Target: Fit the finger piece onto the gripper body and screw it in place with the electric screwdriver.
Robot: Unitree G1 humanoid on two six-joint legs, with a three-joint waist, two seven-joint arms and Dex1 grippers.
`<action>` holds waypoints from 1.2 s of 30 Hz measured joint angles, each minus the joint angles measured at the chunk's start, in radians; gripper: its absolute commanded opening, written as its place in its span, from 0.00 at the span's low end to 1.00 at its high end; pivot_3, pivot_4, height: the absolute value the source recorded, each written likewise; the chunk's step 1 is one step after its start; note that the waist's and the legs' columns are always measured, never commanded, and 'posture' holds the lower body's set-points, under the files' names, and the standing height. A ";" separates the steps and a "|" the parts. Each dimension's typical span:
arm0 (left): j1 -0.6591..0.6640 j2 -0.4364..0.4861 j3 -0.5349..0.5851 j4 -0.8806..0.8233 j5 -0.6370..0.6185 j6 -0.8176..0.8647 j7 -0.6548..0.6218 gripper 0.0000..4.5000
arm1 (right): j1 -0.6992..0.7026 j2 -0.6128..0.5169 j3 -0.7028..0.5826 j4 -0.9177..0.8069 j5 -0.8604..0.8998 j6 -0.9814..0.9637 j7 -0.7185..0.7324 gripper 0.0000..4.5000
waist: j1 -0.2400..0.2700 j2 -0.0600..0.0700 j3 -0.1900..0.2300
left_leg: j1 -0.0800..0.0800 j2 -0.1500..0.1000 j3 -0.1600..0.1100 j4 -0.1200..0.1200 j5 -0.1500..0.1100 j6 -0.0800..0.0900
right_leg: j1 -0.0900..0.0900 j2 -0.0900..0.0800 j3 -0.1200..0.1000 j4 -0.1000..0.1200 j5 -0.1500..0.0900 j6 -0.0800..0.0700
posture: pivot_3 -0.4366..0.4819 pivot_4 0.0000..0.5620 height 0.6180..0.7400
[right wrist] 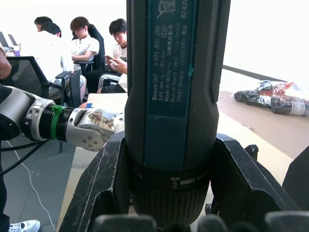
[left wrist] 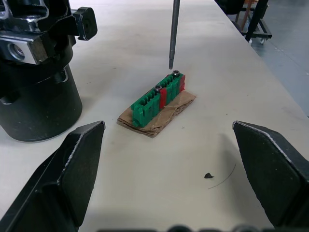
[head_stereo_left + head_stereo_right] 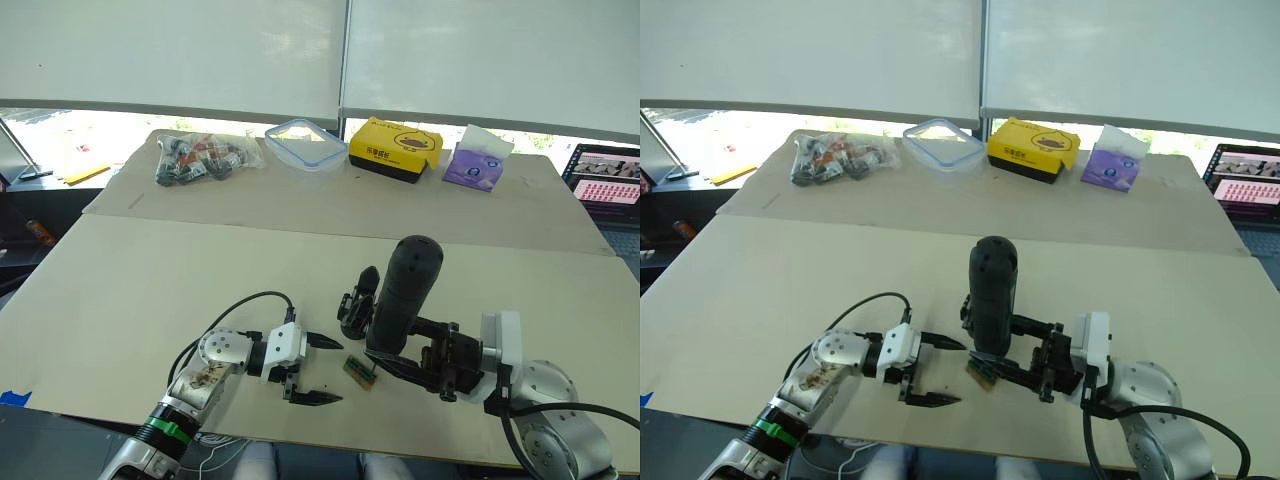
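1. The right gripper (image 3: pixel 400 352) is clamping the electric screwdriver (image 3: pixel 402 292), a thick dark navy-black cylindrical tool. Its two black fingers are pressing on the lower barrel from either side, as the right wrist view confirms.
2. The screwdriver is standing nearly upright, rounded butt end up. Its thin metal bit (image 2: pixel 174 34) is pointing down, with the tip hanging just above one end of a small green terminal block (image 2: pixel 159 96).
3. That block is sitting on a scrap of brown cardboard (image 2: pixel 166 116) on the beige tabletop (image 3: pixel 150 290). Whether the bit tip is touching the screw head beneath it cannot be told.
4. The gripper body (image 3: pixel 357 304), a small black mechanism with a round cylindrical base and one pointed finger sticking up, is standing on the table just beside the screwdriver, on its left side and partly hidden behind it. In the left wrist view its base (image 2: pixel 34 101) is sitting near the green block, not touching it.
5. The left gripper (image 3: pixel 320 370) is hovering low over the table with its two black fingers spread wide and nothing between them, aimed at the green block.
6. The finger piece cannot be made out.
7. At the far edge of the table are lying a clear bag of small parts (image 3: pixel 205 157), a clear plastic container (image 3: pixel 305 145), a yellow box (image 3: pixel 395 150) and a purple tissue pack (image 3: pixel 477 160).
8. Several seated people (image 1: pixel 91 43) are showing in the background of the right wrist view.
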State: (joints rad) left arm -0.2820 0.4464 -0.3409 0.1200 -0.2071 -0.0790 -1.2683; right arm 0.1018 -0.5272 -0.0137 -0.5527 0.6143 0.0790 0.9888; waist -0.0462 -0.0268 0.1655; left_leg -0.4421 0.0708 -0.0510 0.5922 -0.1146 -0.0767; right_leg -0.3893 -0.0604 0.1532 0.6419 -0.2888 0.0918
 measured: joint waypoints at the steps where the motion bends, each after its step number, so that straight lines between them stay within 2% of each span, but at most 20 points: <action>1: 0.000 0.000 0.000 -0.002 0.002 0.002 0.000 1.00 | 0.000 -0.002 0.000 0.000 0.000 0.003 0.000 0.42 | 0.000 0.000 0.000 | 0.000 0.000 0.000 0.000 0.000 0.000 | 0.000 0.000 0.000 0.000 0.000 0.000 | 0.48 0.27 1.00; 36: 0.009 0.002 0.000 -0.030 0.008 0.038 0.001 1.00 | 0.002 -0.006 0.002 -0.007 0.000 0.021 -0.004 0.42 | 0.000 0.000 0.000 | 0.000 0.000 0.000 0.000 0.000 0.000 | 0.000 0.000 0.000 0.000 0.000 0.000 | 0.48 0.27 1.00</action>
State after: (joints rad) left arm -0.2729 0.4488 -0.3414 0.0898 -0.1989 -0.0414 -1.2675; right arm 0.1039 -0.5331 -0.0117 -0.5600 0.6145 0.0998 0.9849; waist -0.0458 -0.0269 0.1655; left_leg -0.4422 0.0708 -0.0511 0.5920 -0.1147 -0.0767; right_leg -0.3894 -0.0604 0.1532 0.6417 -0.2889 0.0916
